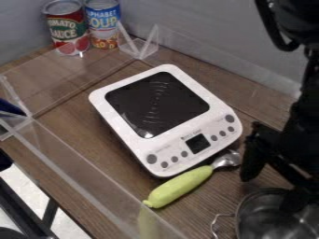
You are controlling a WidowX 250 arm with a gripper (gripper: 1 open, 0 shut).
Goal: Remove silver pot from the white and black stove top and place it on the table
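The silver pot (266,217) stands on the brown table (75,79) at the bottom right corner, cut off by the picture's edge, with only its rim and inside showing. The white and black stove top (162,112) lies in the middle with nothing on its cooking square. My black gripper (279,185) hangs pointing down just over the pot's far rim, to the right of the stove. It is open, one finger (253,161) near the stove's corner. Nothing is held.
A yellow-green corn cob (178,187) lies in front of the stove, with a small metal spoon-like piece (228,161) at its right end. Two cans (66,26) stand at the back left. Clear acrylic walls (37,126) line the table's edges.
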